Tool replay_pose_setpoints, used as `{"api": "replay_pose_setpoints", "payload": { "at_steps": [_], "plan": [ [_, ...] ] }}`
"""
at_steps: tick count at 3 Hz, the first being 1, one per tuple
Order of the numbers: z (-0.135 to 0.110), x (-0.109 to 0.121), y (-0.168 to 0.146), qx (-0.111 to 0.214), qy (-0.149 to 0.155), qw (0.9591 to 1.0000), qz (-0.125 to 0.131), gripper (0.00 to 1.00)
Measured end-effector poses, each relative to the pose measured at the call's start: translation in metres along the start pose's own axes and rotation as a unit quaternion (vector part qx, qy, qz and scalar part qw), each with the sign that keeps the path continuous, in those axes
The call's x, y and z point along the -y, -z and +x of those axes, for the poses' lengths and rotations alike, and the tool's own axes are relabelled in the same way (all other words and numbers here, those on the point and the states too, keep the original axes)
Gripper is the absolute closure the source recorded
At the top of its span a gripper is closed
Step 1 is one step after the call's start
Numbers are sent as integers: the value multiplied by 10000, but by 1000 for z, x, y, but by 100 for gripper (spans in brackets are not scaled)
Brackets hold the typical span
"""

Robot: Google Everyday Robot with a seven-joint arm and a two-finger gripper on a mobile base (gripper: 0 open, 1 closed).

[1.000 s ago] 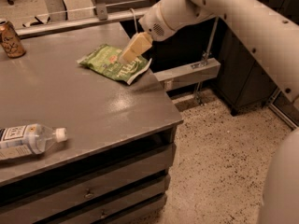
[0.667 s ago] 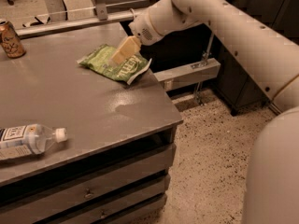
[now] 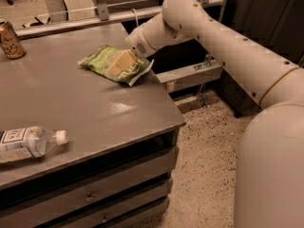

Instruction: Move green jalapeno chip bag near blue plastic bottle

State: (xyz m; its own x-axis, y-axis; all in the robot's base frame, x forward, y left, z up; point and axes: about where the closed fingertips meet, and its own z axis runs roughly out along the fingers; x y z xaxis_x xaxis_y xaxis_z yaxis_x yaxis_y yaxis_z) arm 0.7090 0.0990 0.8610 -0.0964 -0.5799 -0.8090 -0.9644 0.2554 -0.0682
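Note:
The green jalapeno chip bag (image 3: pixel 102 60) lies flat on the grey table (image 3: pixel 85 103) near its right edge. My gripper (image 3: pixel 115 65) reaches in from the right and its pale fingers (image 3: pixel 122 62) lie down over the middle of the bag. The blue plastic bottle (image 3: pixel 28 144) lies on its side at the table's front left, its white cap pointing right, well apart from the bag.
A brown-gold drink can (image 3: pixel 10 40) stands at the table's back left corner. A metal rail (image 3: pixel 95 18) runs behind the table. Drawers (image 3: pixel 95 189) sit under the tabletop. Speckled floor (image 3: pixel 209 151) lies to the right, and my white arm (image 3: pixel 228 46) spans it.
My gripper has moved left and down, from the bag's right edge onto the middle of the bag. The bag and the bottle have not moved.

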Motion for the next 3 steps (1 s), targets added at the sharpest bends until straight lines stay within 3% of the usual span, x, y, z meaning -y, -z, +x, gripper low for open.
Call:
{"api": "replay_pose_setpoints", "payload": {
  "at_steps": [1, 2, 3],
  "plan": [
    [18, 0, -12, -33, -133, 9999, -65, 0],
    [19, -1, -15, 53, -139, 9998, -93, 17],
    [9, 0, -9, 194, -61, 9998, -74, 42]
  ]
}}
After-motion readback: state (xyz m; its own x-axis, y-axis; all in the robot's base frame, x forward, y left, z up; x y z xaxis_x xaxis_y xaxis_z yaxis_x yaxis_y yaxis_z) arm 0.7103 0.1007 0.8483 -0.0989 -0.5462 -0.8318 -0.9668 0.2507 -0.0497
